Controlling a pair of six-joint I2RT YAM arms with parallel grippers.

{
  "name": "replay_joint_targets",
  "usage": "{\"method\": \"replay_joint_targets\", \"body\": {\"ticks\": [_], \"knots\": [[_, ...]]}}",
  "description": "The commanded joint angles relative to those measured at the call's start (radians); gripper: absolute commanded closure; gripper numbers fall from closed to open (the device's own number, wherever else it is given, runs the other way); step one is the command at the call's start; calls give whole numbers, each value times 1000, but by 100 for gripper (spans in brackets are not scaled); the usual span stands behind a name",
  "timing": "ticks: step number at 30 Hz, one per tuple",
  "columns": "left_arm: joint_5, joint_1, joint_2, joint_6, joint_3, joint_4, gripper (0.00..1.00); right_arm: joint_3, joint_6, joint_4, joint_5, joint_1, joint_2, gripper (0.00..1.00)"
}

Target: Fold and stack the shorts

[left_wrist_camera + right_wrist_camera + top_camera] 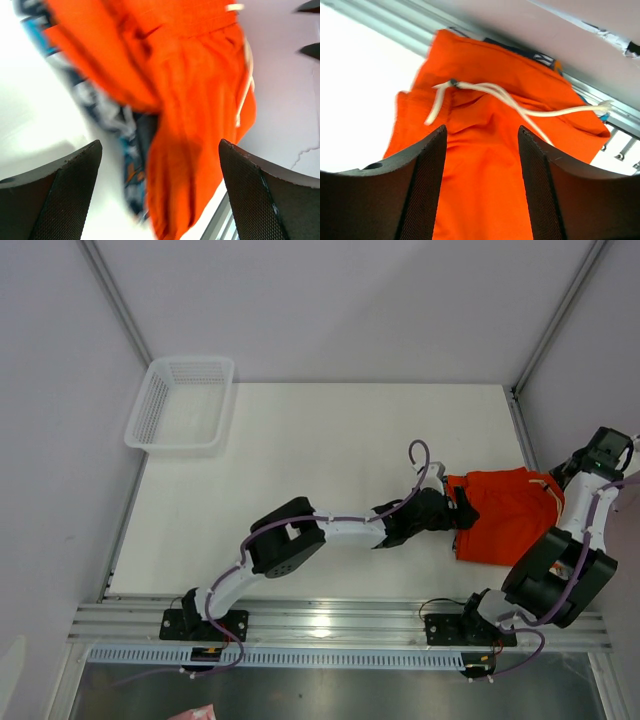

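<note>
Stacking status: judged close to done, with the orange shorts (505,515) folded on top of the printed shorts (107,112) at the right side of the table (330,440), near the aluminium rail (365,15).
Printed shorts: mostly hidden; showing as blue, white and dark print under the orange edge in the left wrist view, and as a sliver at the far edge in the right wrist view.
Drawstring (495,92): lying loose across the orange waistband, one end trailing toward the rail.
Risk, snag: possible catching of a finger on the loose drawstring during a lift or retreat, dragging the top pair off the lower one.
Risk, unfolding: possible flipping open of the orange fold from a sideways nudge at its left edge.
Risk, misalignment: seemingly uneven already, print poking beyond the orange; likely worse after any one-sided pull.
Risk, edge: little room beside the rail; cloth easily pushed against it.
Left gripper (160,145): fingers spread apart, nothing between them, cloth just ahead.
Left arm: stretched low across the table, elbow bent, wrist pointing right at the stack.
Right gripper (481,131): fingers apart over the orange waistband; touching or not, cannot tell.
Right arm: folded high at the right, wrist angled down toward the stack.
Basket (180,405): well apart, at the far left corner.
</note>
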Motion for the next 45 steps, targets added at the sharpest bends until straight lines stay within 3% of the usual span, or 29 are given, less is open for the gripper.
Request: {"method": "replay_joint_targets", "body": {"ticks": [1,3,6,7,10,11,13,15,18,26,31,37,40,45], "knots": [[10,45,-149,-45,-109,78,1,44,-34,7,-58,-6,-109,39],[55,84,-182,-40,-122,66,1,17,-36,17,-205,-18,-129,39],[70,125,-241,-16,-189,74,1,-87,26,103,-628,-46,-152,34],[70,139,-257,7,-226,97,1,-135,79,158,-707,-49,-182,30],[84,166,-287,41,-246,105,1,-333,202,432,-960,-48,-230,20],[91,173,-292,43,-257,101,1,-382,304,614,-1010,-37,-235,19],[102,194,-324,35,-284,121,1,-489,392,744,-1076,-17,-238,15],[99,211,-376,38,-361,162,1,-561,469,943,-1088,26,-242,14],[87,226,-433,67,-448,181,1,-629,566,1085,-1071,92,-250,12],[33,283,-635,132,-620,191,1,-759,590,1312,-943,181,-176,10],[9,311,-714,144,-715,200,1,-851,560,1439,-863,187,12,11],[-2,324,-763,147,-784,219,1,-913,610,1792,-884,190,315,11],[-2,335,-778,158,-792,205,1,-898,688,1928,-922,184,391,12],[3,358,-826,182,-798,139,1,-849,673,1840,-932,199,336,9]]}}
